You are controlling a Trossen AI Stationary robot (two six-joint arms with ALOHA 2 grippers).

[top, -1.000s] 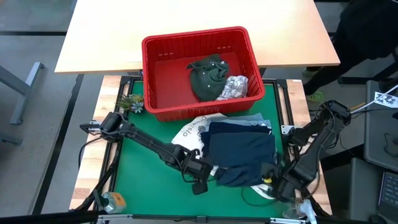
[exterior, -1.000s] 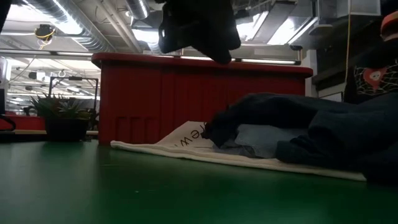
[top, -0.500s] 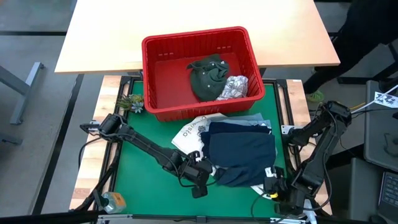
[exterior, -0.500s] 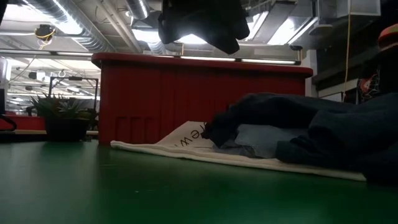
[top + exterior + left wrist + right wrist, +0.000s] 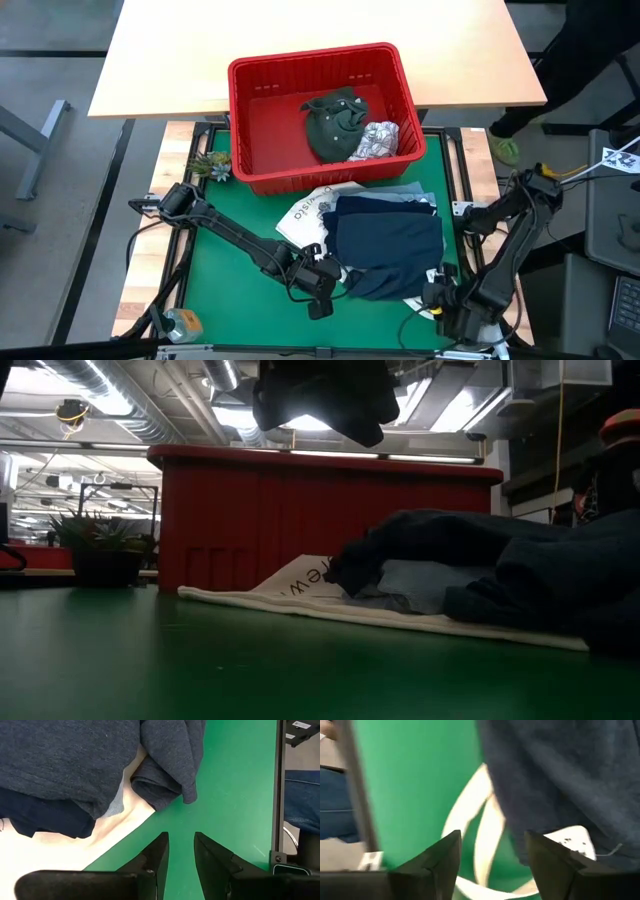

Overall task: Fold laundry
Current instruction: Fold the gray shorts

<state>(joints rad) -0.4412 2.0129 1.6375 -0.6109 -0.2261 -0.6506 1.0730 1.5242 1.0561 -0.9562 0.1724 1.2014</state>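
Change, right arm: right gripper (image 5: 447,305) now sits nearer the near right corner of the green mat (image 5: 215,280) than a second ago; its fingers (image 5: 445,855) stand wide apart with nothing between them, where before it was at the navy garment's near right edge.
Change, left arm: left gripper (image 5: 322,283) in almost the same spot as a second ago, at the near left corner of the navy garment.
Unchanged: basket, its contents and the stacked pile.
Count, arms: two.
Count, garments: five visible; three on the mat, two in the basket.
Red basket (image 5: 320,70): far side of the mat; holds one dark olive garment (image 5: 333,122) and one white printed garment (image 5: 377,140) to its right.
White tote bag (image 5: 305,213): flat under the pile, showing on the left side.
Navy garment (image 5: 388,245): top of the pile, centre right of the mat; roughly rectangular, long axis running left to right.
Light blue garment (image 5: 410,196): only a far edge shows beneath the navy one.
Left gripper state: fingers (image 5: 212,857) a narrow gap apart over bare mat, holding nothing.
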